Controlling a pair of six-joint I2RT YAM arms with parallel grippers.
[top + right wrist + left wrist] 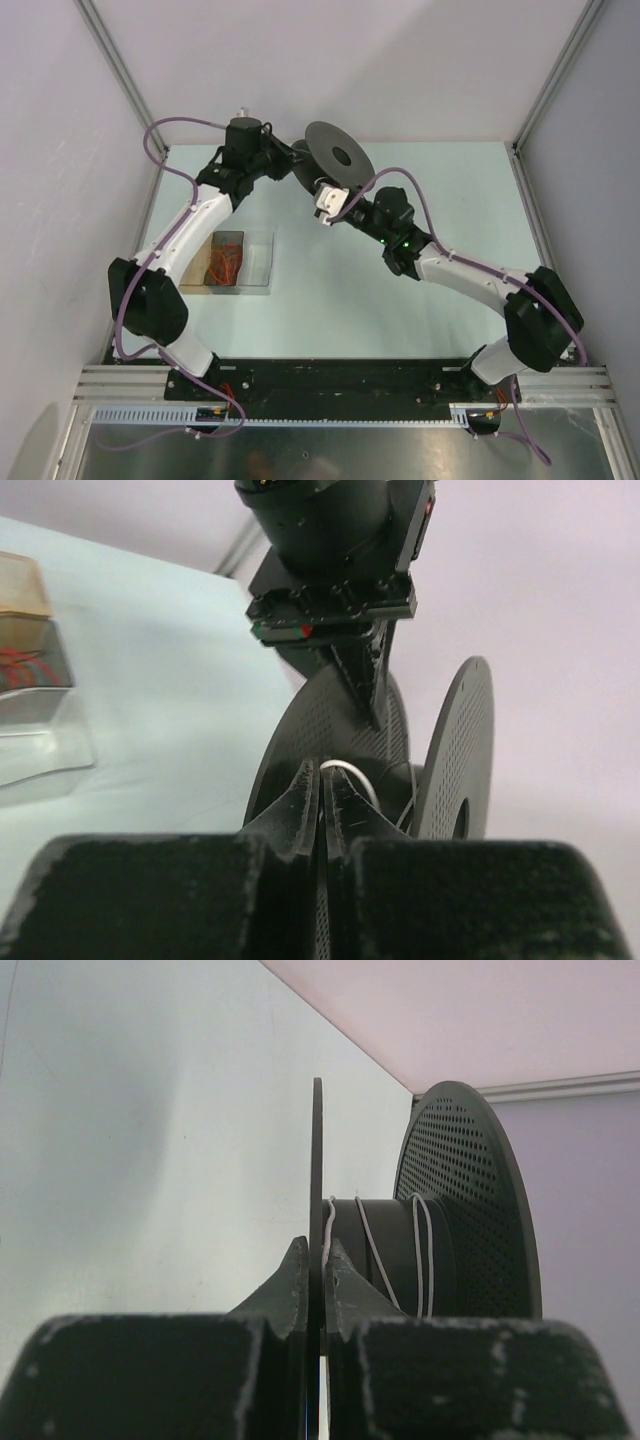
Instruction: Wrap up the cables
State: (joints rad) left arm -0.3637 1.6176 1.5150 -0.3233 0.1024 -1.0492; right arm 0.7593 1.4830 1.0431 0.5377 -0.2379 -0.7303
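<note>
A black spool (338,150) with two perforated flanges is held up at the back of the table. My left gripper (296,158) is shut on the thin edge of one flange (317,1150), its fingertips meeting (318,1250) either side of it. A few turns of the thin white cable (420,1250) lie round the hub. My right gripper (325,190) is just below the spool. Its jaws (323,772) are shut on the white cable (350,772), which loops from the tips to the hub between the flanges (455,750). The left gripper (340,590) shows above.
A clear plastic box (235,260) with orange-red items stands left of centre by the left arm; it also shows in the right wrist view (30,700). Enclosure walls and aluminium posts (120,70) bound the table. Purple hoses run along both arms.
</note>
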